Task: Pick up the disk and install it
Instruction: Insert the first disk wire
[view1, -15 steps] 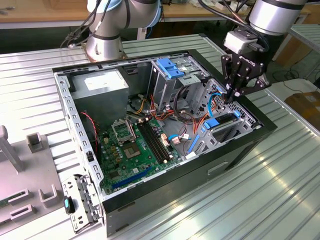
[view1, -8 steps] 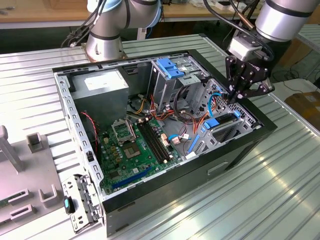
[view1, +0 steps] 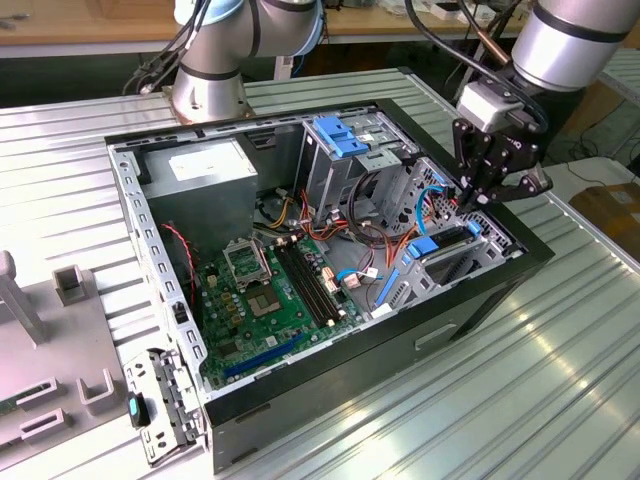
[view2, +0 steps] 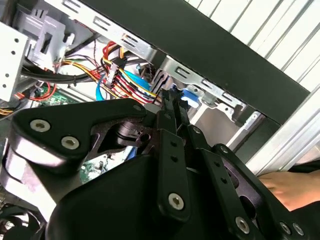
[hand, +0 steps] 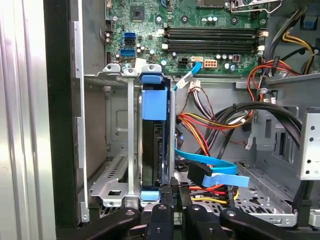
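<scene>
First wrist view shows the disk (hand: 153, 145) edge-on in the drive cage (hand: 112, 150).

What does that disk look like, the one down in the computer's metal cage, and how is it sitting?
In the first wrist view the disk stands on edge in a slot of the grey metal drive cage, seen edge-on: a dark body with blue plastic rails and a blue tab at its far end. The gripper sits at its near end. Whether the fingers touch it cannot be told. A blue flat cable runs beside it.
</scene>
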